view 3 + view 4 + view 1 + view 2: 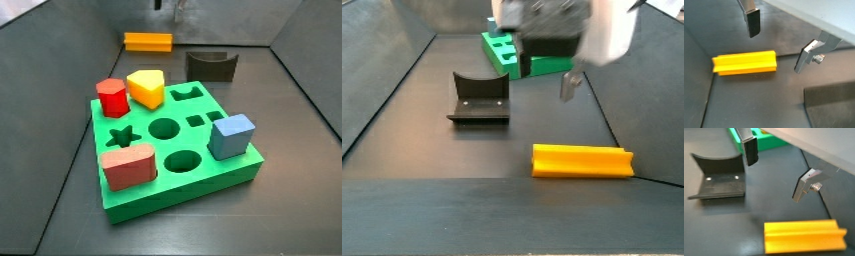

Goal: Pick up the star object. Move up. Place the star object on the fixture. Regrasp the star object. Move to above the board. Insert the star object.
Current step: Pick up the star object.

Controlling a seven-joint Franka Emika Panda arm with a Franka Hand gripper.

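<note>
Wrist view: my gripper (779,42) hangs with its jaws spread wide and nothing between them. The star object (744,63) lies on its side on the dark floor, below and off to the side of one of my fingers (753,22), not between the pads. I judge that no step of the task is done – the pick-up itself has not begun.

Wrist view: my gripper (776,170) is again parted and empty. The star object (805,235) lies flat, well clear of both plates. The fixture (719,176) stands beyond the finger nearest it, its curved notch bare; a corner of the board (769,140) shows past that same finger.

Side view: the board (185,175) fills the foreground, its star hole (122,135) open. A red hexagonal block (111,97), a yellow wedge block (147,89), a blue block (231,135) and a reddish block (128,166) sit in other holes. The star object (148,41) and the fixture (210,65) lie at the far end, near my barely visible fingertips (177,6).

Side view: my gripper (569,75) hovers above the floor (422,150) between the fixture (478,97) and the star object (581,160), touching neither. Left to do – grasp, lift, rest on the fixture, regrasp, carry over the board (516,55), insert. The floor is smooth dark grey, walled by grey panels (376,60)
</note>
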